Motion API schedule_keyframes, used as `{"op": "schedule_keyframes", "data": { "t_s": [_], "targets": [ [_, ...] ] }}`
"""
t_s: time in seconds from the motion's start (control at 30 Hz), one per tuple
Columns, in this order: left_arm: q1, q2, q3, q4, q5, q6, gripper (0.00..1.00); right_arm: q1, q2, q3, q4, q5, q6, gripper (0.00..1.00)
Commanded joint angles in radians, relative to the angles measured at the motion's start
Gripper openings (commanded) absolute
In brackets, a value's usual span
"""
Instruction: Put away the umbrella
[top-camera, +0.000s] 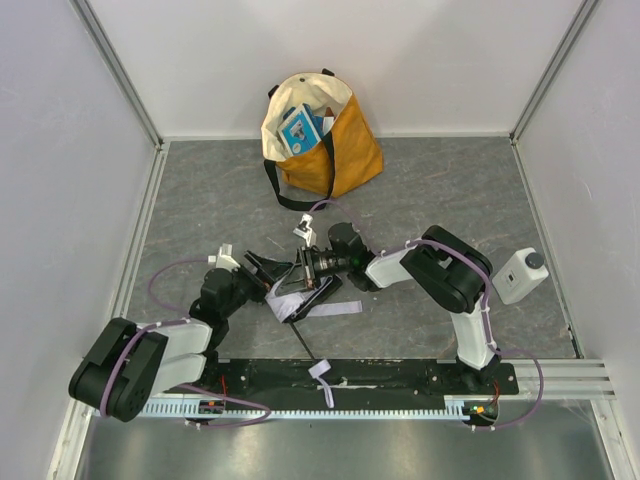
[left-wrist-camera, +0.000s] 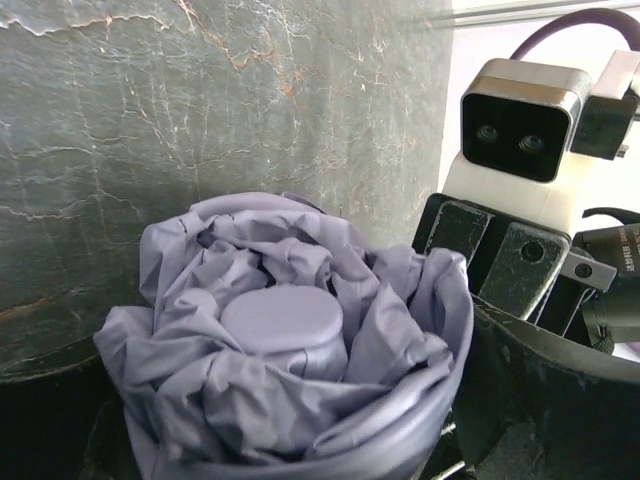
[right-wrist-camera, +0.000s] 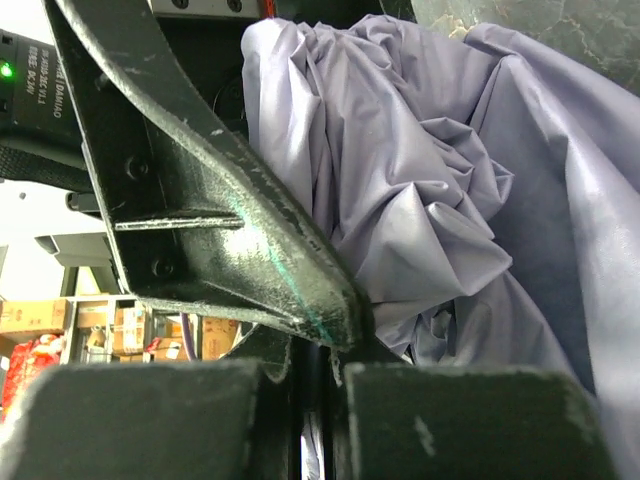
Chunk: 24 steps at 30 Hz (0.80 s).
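The umbrella (top-camera: 292, 302) lies folded on the grey floor between the two arms, pale lavender fabric bunched around a round cap (left-wrist-camera: 283, 318). Its black shaft (top-camera: 305, 342) points toward the near rail, where the lavender strap (top-camera: 323, 381) lies. My left gripper (top-camera: 262, 272) stands open, its dark fingers (left-wrist-camera: 545, 400) wide on either side of the bunched canopy (left-wrist-camera: 300, 400). My right gripper (top-camera: 306, 268) comes in from the right and is shut on a thin part of the umbrella (right-wrist-camera: 440, 200); a sliver of fabric shows in the narrow gap of the right gripper (right-wrist-camera: 316, 420). The left finger (right-wrist-camera: 220, 220) crosses that view.
A mustard-and-cream tote bag (top-camera: 335, 140) stands open against the back wall, with books inside. A white box with a dark knob (top-camera: 520, 275) sits at the right. White walls close in the left, right and back. The right wrist camera (left-wrist-camera: 520, 120) is close to my left fingers.
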<state>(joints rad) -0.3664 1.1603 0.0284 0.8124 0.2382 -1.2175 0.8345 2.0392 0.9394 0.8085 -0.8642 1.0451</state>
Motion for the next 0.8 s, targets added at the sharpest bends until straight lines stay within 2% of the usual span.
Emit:
{"op": "schedule_keyframes", "data": {
  "t_s": [0.0, 0.07, 0.13, 0.2, 0.3, 0.33, 0.4, 0.6, 0.7, 0.77],
  "targets": [
    [-0.005, -0.017, 0.005, 0.194, 0.001, -0.030, 0.90, 0.055, 0.015, 0.010, -0.044, -0.105, -0.023, 0.00],
    [-0.005, -0.016, 0.010, 0.159, -0.007, -0.022, 0.69, 0.054, 0.022, 0.015, -0.112, -0.098, -0.075, 0.00],
    [-0.003, -0.017, 0.022, 0.102, -0.013, -0.007, 0.38, 0.051, 0.027, 0.015, -0.167, -0.085, -0.118, 0.00],
    [-0.005, -0.027, 0.028, 0.064, -0.016, 0.003, 0.24, 0.043, 0.029, 0.010, -0.204, -0.070, -0.146, 0.00],
    [-0.003, -0.050, 0.025, 0.022, -0.023, 0.019, 0.11, 0.035, 0.027, 0.012, -0.268, -0.046, -0.196, 0.00],
    [-0.003, -0.060, 0.031, -0.001, -0.027, 0.030, 0.08, 0.034, 0.024, 0.018, -0.311, -0.030, -0.229, 0.00],
    [-0.005, -0.074, 0.042, -0.051, -0.028, 0.055, 0.02, 0.032, 0.013, 0.041, -0.429, 0.022, -0.310, 0.07],
    [-0.006, -0.082, 0.054, -0.139, -0.040, 0.084, 0.02, 0.032, -0.088, 0.114, -0.863, 0.279, -0.571, 0.55],
    [-0.008, -0.093, 0.102, -0.284, -0.056, 0.067, 0.02, 0.032, -0.169, 0.142, -0.998, 0.413, -0.649, 0.79],
    [-0.008, -0.100, 0.166, -0.448, -0.080, 0.047, 0.02, 0.032, -0.230, 0.157, -1.058, 0.515, -0.701, 0.89]
  ]
}}
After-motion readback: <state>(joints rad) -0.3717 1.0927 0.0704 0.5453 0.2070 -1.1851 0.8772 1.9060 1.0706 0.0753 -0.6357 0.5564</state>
